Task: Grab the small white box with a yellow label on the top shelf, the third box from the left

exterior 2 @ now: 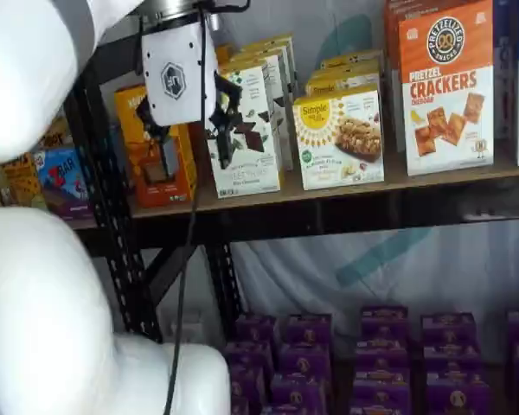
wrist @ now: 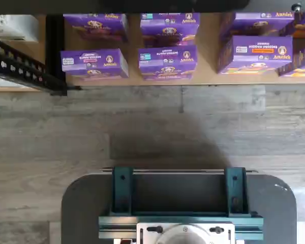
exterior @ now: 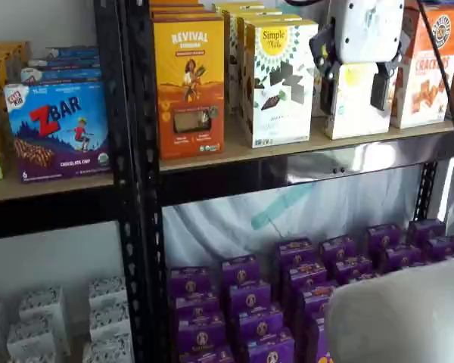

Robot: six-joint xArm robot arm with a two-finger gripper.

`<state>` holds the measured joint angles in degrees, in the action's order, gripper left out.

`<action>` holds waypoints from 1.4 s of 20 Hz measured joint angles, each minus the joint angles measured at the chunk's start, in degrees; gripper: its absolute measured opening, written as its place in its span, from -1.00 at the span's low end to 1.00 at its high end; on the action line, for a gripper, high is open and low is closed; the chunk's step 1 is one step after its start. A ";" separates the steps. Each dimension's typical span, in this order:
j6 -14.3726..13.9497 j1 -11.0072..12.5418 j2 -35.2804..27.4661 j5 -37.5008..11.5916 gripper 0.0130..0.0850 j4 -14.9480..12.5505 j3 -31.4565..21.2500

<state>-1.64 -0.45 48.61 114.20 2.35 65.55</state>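
The small white box (exterior 2: pixel 339 138) with a round yellow label stands on the top shelf (exterior 2: pixel 329 192), between a taller patterned white box and an orange-topped cracker box. In a shelf view the box (exterior: pixel 356 113) shows partly behind my gripper (exterior: pixel 353 89). The white gripper body hangs in front of the shelf, and a plain gap shows between its two black fingers (exterior: pixel 380 91). In a shelf view my gripper (exterior 2: pixel 186 138) is out from the rack, holding nothing. The wrist view shows the fingers but not the box.
On the top shelf: an orange Revival box (exterior: pixel 189 83), the tall Simple Mills box (exterior: pixel 280 79) and the Pretzel Crackers box (exterior 2: pixel 445 86). A blue ZBar box (exterior: pixel 57 128) sits beyond the black upright (exterior: pixel 136 181). Purple Annie's boxes (wrist: pixel 168 61) lie below. My white arm (exterior 2: pixel 35 259) fills the left.
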 joint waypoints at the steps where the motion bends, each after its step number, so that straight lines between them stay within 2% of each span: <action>1: 0.55 1.09 -0.02 0.11 1.00 1.16 0.00; 2: 2.25 4.57 -0.05 0.41 1.00 4.85 -0.02; 3: 2.70 5.24 -0.07 0.50 1.00 5.68 0.01; 7: 3.27 5.73 -0.17 0.68 1.00 5.82 0.30; 12: 2.77 3.39 0.31 -1.31 1.00 1.73 -0.09; 16: 3.69 3.93 0.32 -2.94 1.00 0.76 -0.73; 23: 7.06 6.45 -1.18 -9.26 1.00 -2.00 -2.95; 28: 11.49 10.96 -4.29 -15.27 1.00 -2.66 -2.92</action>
<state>9.85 10.50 44.32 98.93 -0.31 62.63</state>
